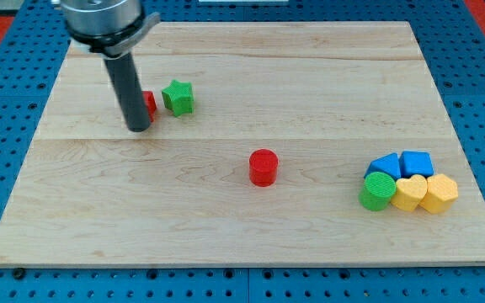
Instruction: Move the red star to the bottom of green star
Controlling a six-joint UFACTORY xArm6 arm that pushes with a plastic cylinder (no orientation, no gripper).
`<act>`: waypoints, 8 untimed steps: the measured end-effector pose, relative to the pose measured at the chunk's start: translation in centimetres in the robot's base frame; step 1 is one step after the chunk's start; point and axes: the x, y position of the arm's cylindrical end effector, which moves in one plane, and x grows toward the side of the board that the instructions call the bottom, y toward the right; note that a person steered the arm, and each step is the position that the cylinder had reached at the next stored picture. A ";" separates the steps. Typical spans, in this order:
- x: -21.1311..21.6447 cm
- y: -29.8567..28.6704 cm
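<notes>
The green star lies in the upper left part of the wooden board. The red star sits just left of it, mostly hidden behind my rod; only its right edge shows. My tip rests on the board at the red star's left and lower side, touching or nearly touching it. The two stars stand close together with a narrow gap between them.
A red cylinder stands near the board's middle. At the right, a cluster: a blue block, a blue block, a green cylinder, a yellow heart and a yellow hexagon.
</notes>
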 end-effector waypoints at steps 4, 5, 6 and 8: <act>-2.8 -6.5; -2.2 -6.0; -1.2 -4.4; -1.0 0.1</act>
